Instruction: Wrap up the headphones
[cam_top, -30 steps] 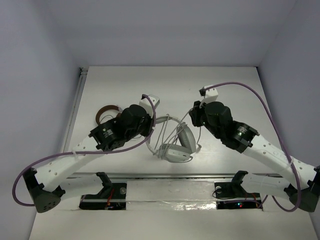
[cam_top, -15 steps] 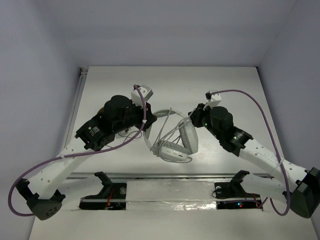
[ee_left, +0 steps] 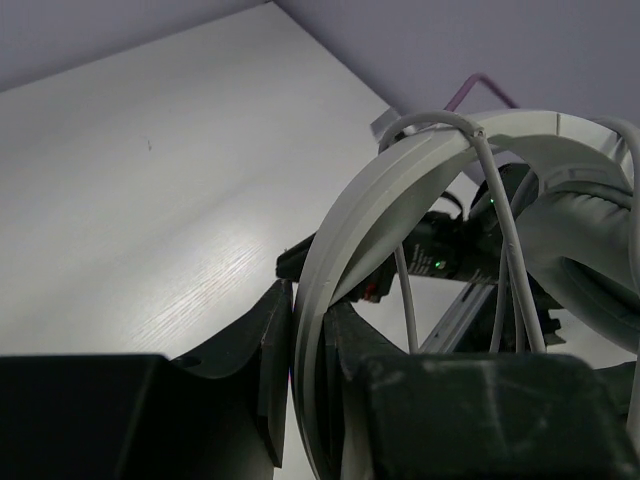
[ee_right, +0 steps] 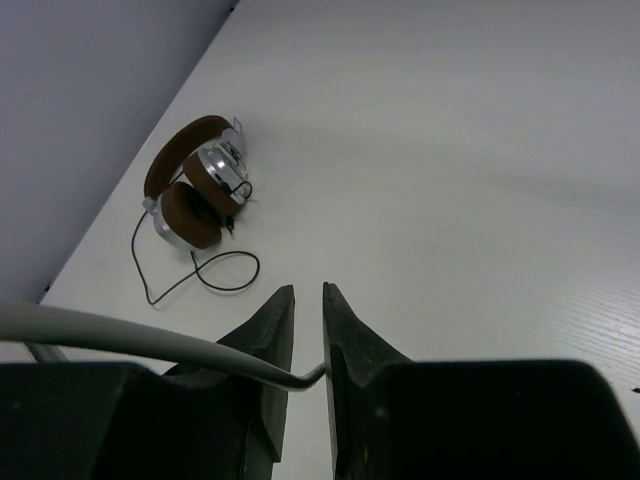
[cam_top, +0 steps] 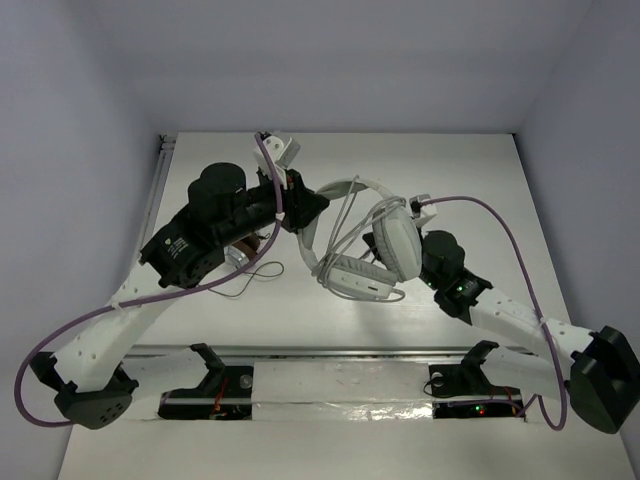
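White table (cam_top: 480,180) with two robot arms holding the white headphones (cam_top: 398,240) up between them, above the table's middle. The left gripper (ee_left: 308,300) is clamped on their headband; the right gripper (ee_right: 309,292) pinches the thin grey cable (ee_right: 150,340). Smaller brown headphones (ee_right: 195,185) lie aside, untouched. Winding looks part done, with strands already crossing the band. Next, the right gripper should probably carry the cable round the band again, kept taut. Since a second ago the headphones have risen and shifted right, and the left arm has swung away from its base
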`<state>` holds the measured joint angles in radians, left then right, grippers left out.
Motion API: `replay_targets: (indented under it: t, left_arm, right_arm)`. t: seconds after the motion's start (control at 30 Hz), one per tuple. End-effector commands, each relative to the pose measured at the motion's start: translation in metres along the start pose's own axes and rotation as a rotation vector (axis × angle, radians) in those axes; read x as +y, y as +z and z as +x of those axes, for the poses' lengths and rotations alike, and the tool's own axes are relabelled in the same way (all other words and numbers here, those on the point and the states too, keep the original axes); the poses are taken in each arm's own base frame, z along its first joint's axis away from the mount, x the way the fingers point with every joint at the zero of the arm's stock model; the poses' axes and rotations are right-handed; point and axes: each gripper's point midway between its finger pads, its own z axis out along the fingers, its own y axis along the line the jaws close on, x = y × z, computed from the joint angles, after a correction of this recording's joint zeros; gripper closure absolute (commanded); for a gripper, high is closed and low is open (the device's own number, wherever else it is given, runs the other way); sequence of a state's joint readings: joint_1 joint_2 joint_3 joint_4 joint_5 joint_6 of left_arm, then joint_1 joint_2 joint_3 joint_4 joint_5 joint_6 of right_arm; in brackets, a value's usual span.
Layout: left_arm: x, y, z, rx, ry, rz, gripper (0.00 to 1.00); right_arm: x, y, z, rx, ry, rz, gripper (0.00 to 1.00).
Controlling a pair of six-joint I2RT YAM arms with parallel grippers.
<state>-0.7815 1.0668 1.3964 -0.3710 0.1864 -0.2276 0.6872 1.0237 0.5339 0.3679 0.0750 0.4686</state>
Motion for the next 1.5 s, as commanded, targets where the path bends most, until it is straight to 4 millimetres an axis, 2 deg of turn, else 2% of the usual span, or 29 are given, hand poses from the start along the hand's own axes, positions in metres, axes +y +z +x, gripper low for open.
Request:
replay_targets:
  t: [0.0,0.13,0.23,0.4,0.5,0.53,0.6,0.63,0.67,0.7,0.73,0.8,0.83,0.9,0.93,0.97,1.17,1.33,1.4,1.43,1.47]
  left_arm:
    - [-0.038,-0.018,-0.078,-0.24,-0.047,0.133,1.0]
    - [-0.041,-0.024,-0.105,-0.309,-0.068,0.13,1.0]
    - [-0.044,-0.024,-0.117,-0.334,-0.078,0.136,1.0]
    - [-0.044,-0.017,-0.123,-0.347,-0.109,0.134,1.0]
    - [-0.037,-0.016,-0.126,-0.369,-0.141,0.111,1.0]
    - [-0.032,-0.013,-0.122,-0.37,-0.158,0.091,1.0]
    - [-0.028,-0.015,-0.126,-0.403,-0.195,0.087,1.0]
    - [-0.024,-0.01,-0.119,-0.394,-0.217,0.077,1.0]
    - [-0.018,-0.01,-0.121,-0.418,-0.235,0.051,1.0]
    - [-0.016,-0.01,-0.122,-0.441,-0.252,0.043,1.0]
    - [-0.007,-0.003,-0.115,-0.443,-0.298,0.026,1.0]
    - [0.001,-0.005,-0.119,-0.51,-0.346,0.0,1.0]
    - [0.012,0.004,-0.107,-0.51,-0.396,-0.031,1.0]
    - [0.026,0.006,-0.11,-0.578,-0.452,-0.08,1.0]
    - [0.031,0.009,-0.107,-0.592,-0.476,-0.093,1.0]
    - [0.047,0.016,-0.097,-0.605,-0.518,-0.15,1.0]
    - [0.096,0.033,-0.088,-0.704,-0.583,-0.353,1.0]
    - [0.118,0.05,-0.082,-0.716,-0.556,-0.459,1.0]
    - [0.135,0.06,-0.067,-0.693,-0.532,-0.544,1.0]
    - [0.14,0.061,-0.063,-0.691,-0.52,-0.568,1.0]
    - [0.145,0.064,-0.054,-0.673,-0.503,-0.596,1.0]
  right_arm:
    - [0.004,0.007,-0.02,-0.1,0.023,-0.02,0.76]
    - [0.002,0.004,-0.017,-0.113,0.066,-0.019,0.76]
    - [0.0,-0.001,-0.02,-0.134,0.09,-0.01,0.73]
    - [-0.009,-0.007,-0.016,-0.145,0.126,0.022,0.76]
    - [-0.013,-0.01,-0.007,-0.128,0.161,0.037,0.75]
    - [-0.013,-0.01,-0.004,-0.119,0.167,0.033,0.75]
    - [-0.012,-0.011,0.003,-0.104,0.19,0.023,0.83]
    - [-0.011,-0.011,0.003,-0.106,0.203,0.014,0.9]
    - [-0.011,-0.012,0.004,-0.102,0.212,0.016,0.97]
    - [-0.012,-0.012,0.006,-0.097,0.232,0.021,0.98]
    - [-0.012,-0.013,0.009,-0.085,0.242,0.023,1.0]
    - [-0.009,-0.015,0.012,-0.072,0.276,0.007,1.0]
    - [-0.006,-0.016,0.017,-0.053,0.285,-0.012,1.0]
    - [-0.005,-0.015,0.025,-0.031,0.297,-0.009,1.0]
    - [-0.004,-0.014,0.03,-0.015,0.3,-0.005,1.0]
    - [-0.004,-0.013,0.032,-0.006,0.302,-0.006,1.0]
    - [0.025,-0.017,0.06,0.072,0.291,-0.039,1.0]
    - [0.052,-0.02,0.083,0.157,0.28,-0.074,1.0]
    - [0.067,-0.023,0.091,0.206,0.257,-0.093,1.0]
    - [0.068,-0.025,0.094,0.227,0.246,-0.086,1.0]
    - [0.074,-0.025,0.088,0.224,0.249,-0.098,1.0]
